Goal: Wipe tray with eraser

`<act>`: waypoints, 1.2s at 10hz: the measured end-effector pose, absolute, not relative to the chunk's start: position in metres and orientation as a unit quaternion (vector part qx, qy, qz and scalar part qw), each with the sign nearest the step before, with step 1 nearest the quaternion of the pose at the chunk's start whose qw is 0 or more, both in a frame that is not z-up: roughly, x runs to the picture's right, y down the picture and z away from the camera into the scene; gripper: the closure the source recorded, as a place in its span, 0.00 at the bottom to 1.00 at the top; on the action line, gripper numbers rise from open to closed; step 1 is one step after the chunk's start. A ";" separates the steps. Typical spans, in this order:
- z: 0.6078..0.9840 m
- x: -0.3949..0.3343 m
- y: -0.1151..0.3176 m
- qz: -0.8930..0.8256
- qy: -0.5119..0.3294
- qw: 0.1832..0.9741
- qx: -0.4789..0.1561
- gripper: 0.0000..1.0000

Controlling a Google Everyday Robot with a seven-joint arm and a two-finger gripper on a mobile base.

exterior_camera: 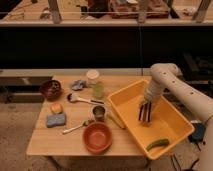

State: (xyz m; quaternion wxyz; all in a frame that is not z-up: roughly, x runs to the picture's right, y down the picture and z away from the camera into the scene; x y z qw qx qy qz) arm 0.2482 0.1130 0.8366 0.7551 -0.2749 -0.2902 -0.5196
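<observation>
The yellow tray sits on the right end of the wooden table and hangs over its edge. My gripper points down into the tray's middle from the white arm reaching in from the right. The gripper's dark fingers stand apart with nothing seen between them, and their tips are above the tray floor. The gripper is part open.
A green curved piece lies in the tray's near corner. To the left on the table are an orange bowl, a metal cup, a blue-grey sponge, a spoon, a dark bowl and a glass jar.
</observation>
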 end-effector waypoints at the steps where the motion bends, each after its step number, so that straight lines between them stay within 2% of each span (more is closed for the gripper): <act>1: 0.839 0.253 0.118 -0.514 -0.291 0.756 -0.280 0.56; 4: 0.836 0.263 0.143 -0.505 -0.295 0.756 -0.294 0.56; 12: 0.794 0.267 0.191 -0.531 -0.278 0.738 -0.311 0.56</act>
